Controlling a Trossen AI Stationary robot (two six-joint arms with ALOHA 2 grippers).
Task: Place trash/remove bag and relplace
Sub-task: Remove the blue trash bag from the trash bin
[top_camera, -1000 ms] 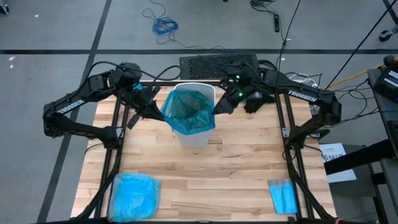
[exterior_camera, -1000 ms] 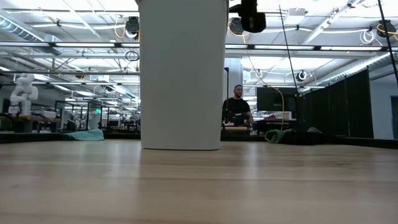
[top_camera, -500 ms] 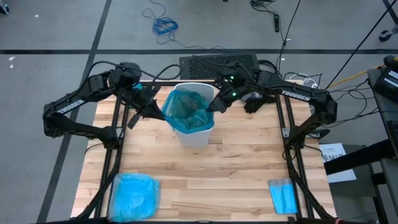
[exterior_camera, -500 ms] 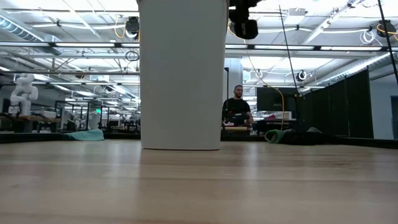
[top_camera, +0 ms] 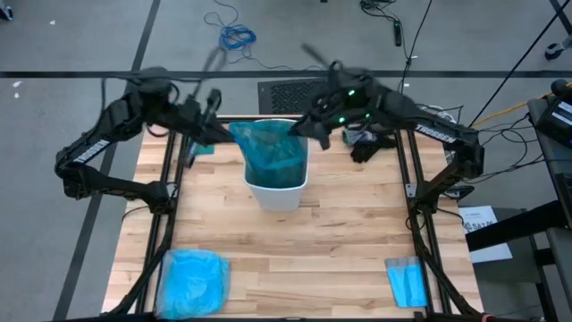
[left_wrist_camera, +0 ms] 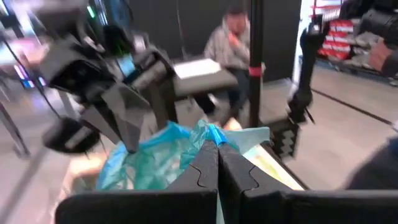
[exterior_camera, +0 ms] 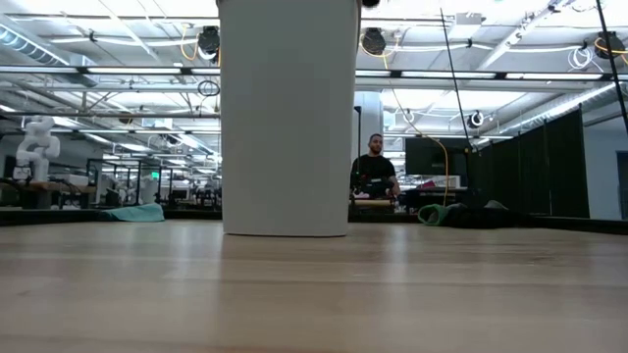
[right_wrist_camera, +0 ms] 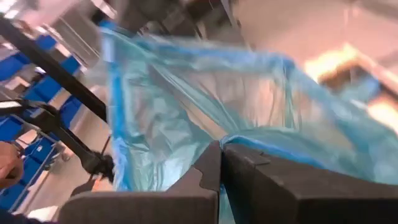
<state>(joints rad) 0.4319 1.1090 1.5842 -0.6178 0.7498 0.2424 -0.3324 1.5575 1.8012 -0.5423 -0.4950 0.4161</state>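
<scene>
- The left gripper (top_camera: 217, 134) has its fingers pinched together on the bag's (top_camera: 271, 148) edge; in its wrist view the two dark fingers (left_wrist_camera: 205, 168) meet on a teal fold, and the bag (left_wrist_camera: 163, 155) spreads just beyond them.
- The right gripper (top_camera: 308, 132) is clamped the same way on the opposite edge, fingers (right_wrist_camera: 214, 168) closed on the plastic, with the bag (right_wrist_camera: 205, 112) stretched wide in front of it.
- Between the two grippers the teal bag hangs pulled taut and lifted partly above the white bin (top_camera: 277, 192), its lower part inside the bin.
- The bin stands on the wooden table (top_camera: 340, 241), towards its far edge, directly below both grippers.
- Well away from the grippers, at the near edge, lie a paler blue plastic bag (top_camera: 192, 282) and a small folded blue sheet (top_camera: 407, 280).
- In the low view the bin (exterior_camera: 287, 118) rises above the table (exterior_camera: 314, 294); behind it a person (exterior_camera: 374, 172) sits in the room.
</scene>
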